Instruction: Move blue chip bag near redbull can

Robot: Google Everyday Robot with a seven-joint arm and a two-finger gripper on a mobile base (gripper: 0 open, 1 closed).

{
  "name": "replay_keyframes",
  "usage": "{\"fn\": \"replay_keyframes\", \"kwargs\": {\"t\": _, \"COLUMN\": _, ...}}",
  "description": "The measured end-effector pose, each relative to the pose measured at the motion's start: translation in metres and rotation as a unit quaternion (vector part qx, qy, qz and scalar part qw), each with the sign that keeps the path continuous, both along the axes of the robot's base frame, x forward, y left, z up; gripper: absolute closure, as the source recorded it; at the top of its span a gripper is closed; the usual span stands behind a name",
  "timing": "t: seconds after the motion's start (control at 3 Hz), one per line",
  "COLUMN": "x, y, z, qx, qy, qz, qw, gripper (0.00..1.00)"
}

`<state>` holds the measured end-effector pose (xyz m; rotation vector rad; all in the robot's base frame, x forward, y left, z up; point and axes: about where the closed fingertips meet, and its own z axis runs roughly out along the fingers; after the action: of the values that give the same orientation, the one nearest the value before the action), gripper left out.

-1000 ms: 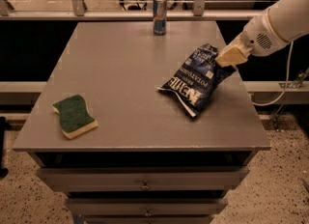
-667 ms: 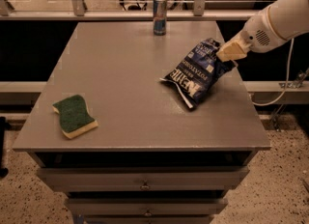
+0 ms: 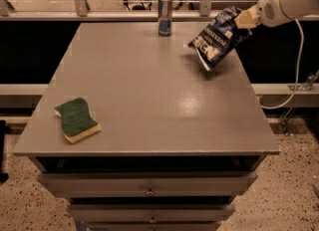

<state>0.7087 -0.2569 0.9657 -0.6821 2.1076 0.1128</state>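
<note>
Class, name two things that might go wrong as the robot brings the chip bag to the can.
The gripper holds the blue chip bag by one end only; hanging above the table, it may slip free.
The redbull can stands upright near the far edge; a swinging bag might topple it.

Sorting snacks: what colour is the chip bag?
Dark navy, white lettering; camera view shows the chip bag held by the hand over the table, far right.
</note>
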Motion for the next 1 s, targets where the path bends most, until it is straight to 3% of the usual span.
{"fn": "replay_keyframes", "kwargs": {"t": 0.33, "x": 0.049, "y": -0.019, "z": 0.014, "qx": 0.021, "qy": -0.035, "qz": -0.076, "qw": 0.9963, "gripper": 1.00}}
{"fn": "replay_keyframes", "kwargs": {"t": 0.67, "x": 0.091, "y": -0.027, "z": 0.014, "qx": 0.042, "qy": -0.050, "qz": -0.134, "qw": 0.9888, "gripper": 1.00}}
{"fn": "replay_keyframes", "kwargs": {"t": 1.0, "x": 0.123, "y": -0.024, "z": 0.003, "qx": 0.064, "qy": -0.048, "qz": -0.172, "qw": 0.9819, "gripper": 1.00}}
